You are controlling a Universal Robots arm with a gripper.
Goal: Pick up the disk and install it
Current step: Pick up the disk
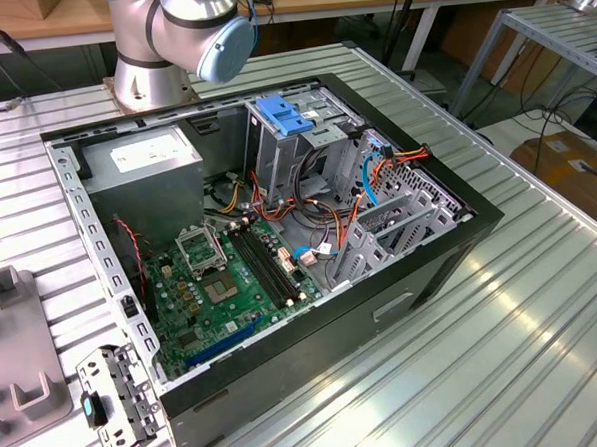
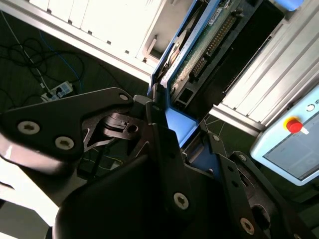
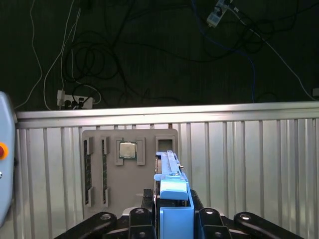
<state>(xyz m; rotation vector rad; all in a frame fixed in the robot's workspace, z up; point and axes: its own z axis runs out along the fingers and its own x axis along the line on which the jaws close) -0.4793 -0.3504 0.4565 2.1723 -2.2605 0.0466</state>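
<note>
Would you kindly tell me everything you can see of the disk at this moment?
The disk is held edge-on in the claw, which is shut on the tab end of its blue plastic carrier. The second wrist view shows its green circuit-board face with a row of connector pins, framed by the carrier's thin blue rail. The first wrist view shows it over the ribbed metal table.

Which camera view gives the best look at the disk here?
The second wrist view: the disk shows its circuit-board face and blue carrier, clamped in the tool. The first wrist view shows the disk edge-on, its blue end towards the camera.
</note>
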